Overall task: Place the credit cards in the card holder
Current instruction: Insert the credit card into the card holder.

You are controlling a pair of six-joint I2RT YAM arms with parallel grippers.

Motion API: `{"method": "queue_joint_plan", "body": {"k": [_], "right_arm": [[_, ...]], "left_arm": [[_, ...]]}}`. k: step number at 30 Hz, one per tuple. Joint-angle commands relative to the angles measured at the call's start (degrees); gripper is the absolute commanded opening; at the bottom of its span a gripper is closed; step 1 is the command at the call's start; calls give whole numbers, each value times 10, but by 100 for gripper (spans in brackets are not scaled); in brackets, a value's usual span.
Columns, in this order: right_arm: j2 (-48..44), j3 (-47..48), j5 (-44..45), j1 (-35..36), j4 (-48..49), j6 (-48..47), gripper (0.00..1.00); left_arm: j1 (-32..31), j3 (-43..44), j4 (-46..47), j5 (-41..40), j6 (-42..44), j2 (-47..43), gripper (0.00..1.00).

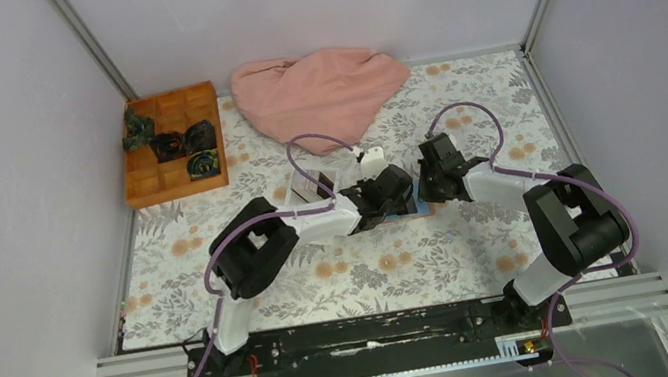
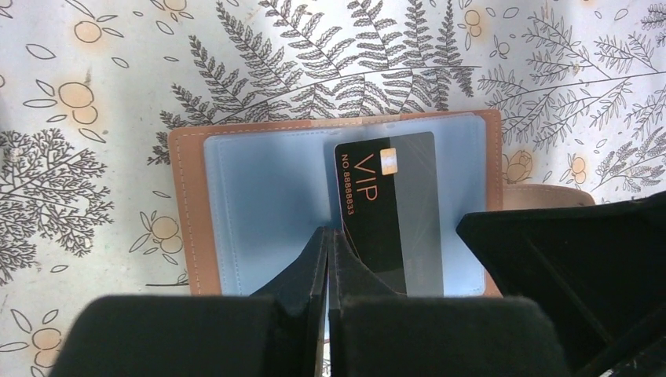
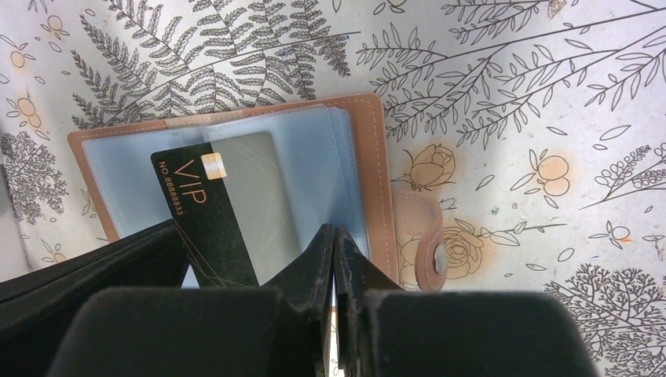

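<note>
A reddish-brown card holder lies open and flat at the middle of the floral worktop, its clear bluish sleeves facing up. A black card, lettered VIP in copper, appears partly tucked under a sleeve. Its long axis runs from the left jaws toward the far edge. The left jaws, nearest the card, are pressed together at its near end; whether they pinch it is hidden. The right jaws, also pressed together, sit at the sleeves beside the snap tab.
</note>
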Motion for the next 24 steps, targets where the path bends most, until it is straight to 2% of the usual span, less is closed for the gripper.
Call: {"method": "queue_joint_plan", "body": {"k": [1,8,24], "right_arm": [[27,-9,10,4,-4,-1,4],[15,-9,19,3,-10,-4,4],[-45,1,101,2,-52,-23,8]], "left_arm": [[-2,19,6,9,10,14,0],[-5,40,5,17,13,27,0],[-10,46,5,23,7,44,0]]}}
